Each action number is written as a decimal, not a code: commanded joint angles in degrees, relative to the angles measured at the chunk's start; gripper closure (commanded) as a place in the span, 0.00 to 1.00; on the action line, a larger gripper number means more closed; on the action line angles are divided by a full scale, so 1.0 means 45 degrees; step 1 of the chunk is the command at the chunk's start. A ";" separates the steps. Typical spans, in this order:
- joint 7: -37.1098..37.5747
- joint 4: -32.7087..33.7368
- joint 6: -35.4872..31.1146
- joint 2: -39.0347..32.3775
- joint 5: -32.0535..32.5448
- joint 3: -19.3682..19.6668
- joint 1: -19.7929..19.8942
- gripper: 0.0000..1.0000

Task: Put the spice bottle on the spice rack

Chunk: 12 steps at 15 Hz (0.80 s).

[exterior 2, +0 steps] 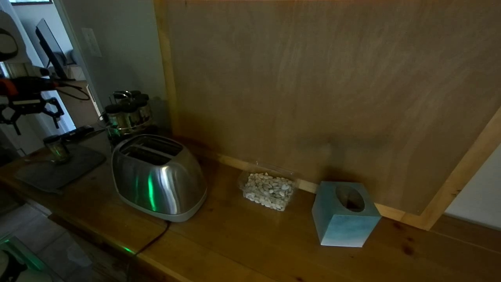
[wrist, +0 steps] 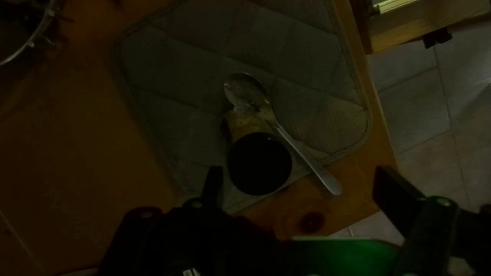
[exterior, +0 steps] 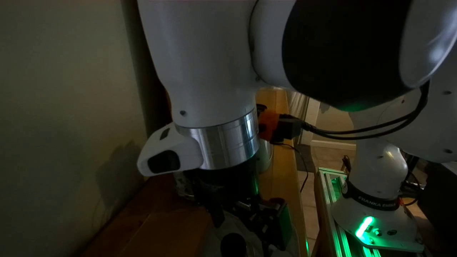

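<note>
Gripper (exterior 2: 38, 130): black, two-fingered, hanging above the counter (exterior 2: 231, 244) with its fingers spread wide and nothing between them, presumably to leave room for a round cap

Spice bottle (wrist: 256, 153): small, black-capped, seemingly upright, below the gripper and touched by neither finger; not yet put away, so this reads as the approach before a grasp; in the wrist view the cap lies nearer one fingertip, and a sideways shift before lowering is probably needed

Spoon (wrist: 270, 115): metal, lying just beside the bottle, its handle reaching past the edge of the mat (wrist: 184, 92); whether bottle and spoon touch is hard to tell, but a descending finger could knock it

Mat: gray, quilted, flat near the counter's edge; it bears bottle and spoon, perhaps to spare the wood, and its softness may let the bottle wobble if nudged

Spice rack (exterior 2: 132, 128): round, dark, near the wall (exterior 2: 133, 58), partly hidden by the silver toaster (exterior 2: 160, 180) in an exterior view; its wire rail likely stops the jars (exterior 2: 129, 111) slipping off, so the bottle will probably need lifting over it; no free slot can be made out

Boxed pebbles (exterior 2: 270, 190) and blue cube (exterior 2: 346, 229): well apart from the gripper, set along the wooden panel (exterior 2: 313, 98), seemingly no part of the job
</note>
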State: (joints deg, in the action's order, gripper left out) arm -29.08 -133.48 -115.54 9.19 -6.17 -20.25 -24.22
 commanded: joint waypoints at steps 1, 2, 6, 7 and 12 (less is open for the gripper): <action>-0.0422 -0.0170 -0.0157 -0.0321 0.0196 -0.0001 -0.0029 0.00; -0.0544 -0.0208 -0.0193 -0.0389 0.0202 -0.0018 -0.0037 0.00; -0.0782 -0.0428 -0.0603 -0.0523 0.0159 -0.0070 -0.0039 0.00; -0.0787 -0.0509 -0.0802 -0.0523 0.0171 -0.0072 -0.0023 0.00; -0.0781 -0.0680 -0.1389 -0.0602 0.0214 -0.0091 -0.0007 0.00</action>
State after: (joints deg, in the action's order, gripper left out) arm -31.97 -135.58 -119.58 6.87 -6.10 -20.55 -24.22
